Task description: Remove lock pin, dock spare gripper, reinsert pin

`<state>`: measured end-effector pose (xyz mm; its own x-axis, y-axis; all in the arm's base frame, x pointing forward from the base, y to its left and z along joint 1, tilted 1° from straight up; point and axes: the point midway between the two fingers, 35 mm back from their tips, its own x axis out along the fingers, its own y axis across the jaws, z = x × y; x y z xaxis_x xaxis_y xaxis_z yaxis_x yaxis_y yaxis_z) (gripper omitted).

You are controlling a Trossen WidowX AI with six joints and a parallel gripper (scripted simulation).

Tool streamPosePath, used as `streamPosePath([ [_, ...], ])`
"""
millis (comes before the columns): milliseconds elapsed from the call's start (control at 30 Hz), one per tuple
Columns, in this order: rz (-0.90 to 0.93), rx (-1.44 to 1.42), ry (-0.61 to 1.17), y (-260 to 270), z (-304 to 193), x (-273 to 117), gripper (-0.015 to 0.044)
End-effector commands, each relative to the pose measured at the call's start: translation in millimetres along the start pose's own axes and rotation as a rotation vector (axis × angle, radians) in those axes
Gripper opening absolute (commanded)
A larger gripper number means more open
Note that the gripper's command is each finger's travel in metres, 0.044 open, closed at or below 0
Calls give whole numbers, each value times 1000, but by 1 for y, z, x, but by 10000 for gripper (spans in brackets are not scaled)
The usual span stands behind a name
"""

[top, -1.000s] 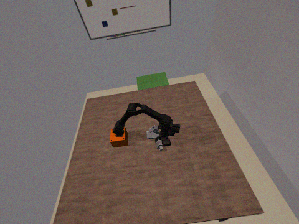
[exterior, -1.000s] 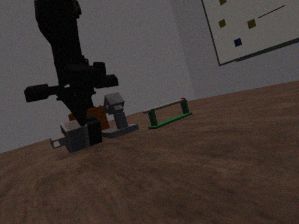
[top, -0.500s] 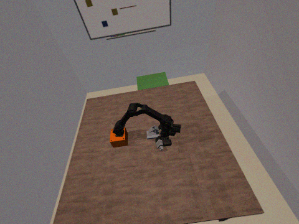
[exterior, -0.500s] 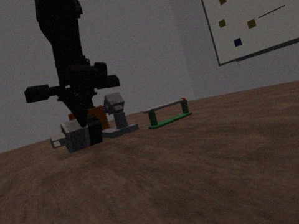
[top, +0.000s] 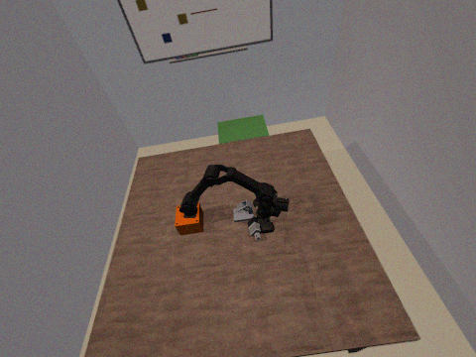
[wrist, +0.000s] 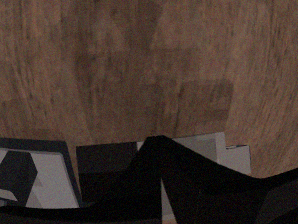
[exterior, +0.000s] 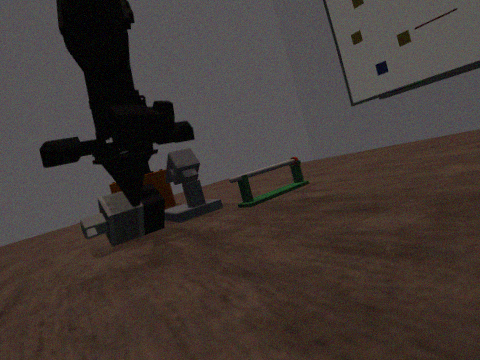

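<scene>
The spare gripper lies on the table: a light grey block, a black part (exterior: 154,215) (wrist: 107,157) and a hollow spigot (top: 257,237) (exterior: 93,228) (wrist: 238,158) pointing away from the black part. My gripper (exterior: 136,201) (wrist: 156,144) is shut with nothing seen between its fingers. Its tips are at the spare gripper's block; whether they touch it cannot be told. The grey mount (top: 243,215) (exterior: 206,208) (wrist: 55,182) stands beside it, its tilted socket (exterior: 184,161) on a post. Whether a pin is in the socket is unclear.
A green stand (exterior: 275,194) holds a pale rod (exterior: 262,172) with a red end (exterior: 295,160) across two posts, right of the mount in the exterior view. The orange arm base (top: 189,226) (exterior: 161,185) is behind the mount there. A green panel (top: 243,129) is at the table's far edge.
</scene>
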<state>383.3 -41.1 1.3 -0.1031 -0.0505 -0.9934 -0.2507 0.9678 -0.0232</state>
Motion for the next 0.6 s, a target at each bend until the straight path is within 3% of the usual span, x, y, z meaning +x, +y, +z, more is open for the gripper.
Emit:
streamPosePath([
  [0,3,4,10,0,0,4,0],
  [567,3,4,10,0,5,6,0],
])
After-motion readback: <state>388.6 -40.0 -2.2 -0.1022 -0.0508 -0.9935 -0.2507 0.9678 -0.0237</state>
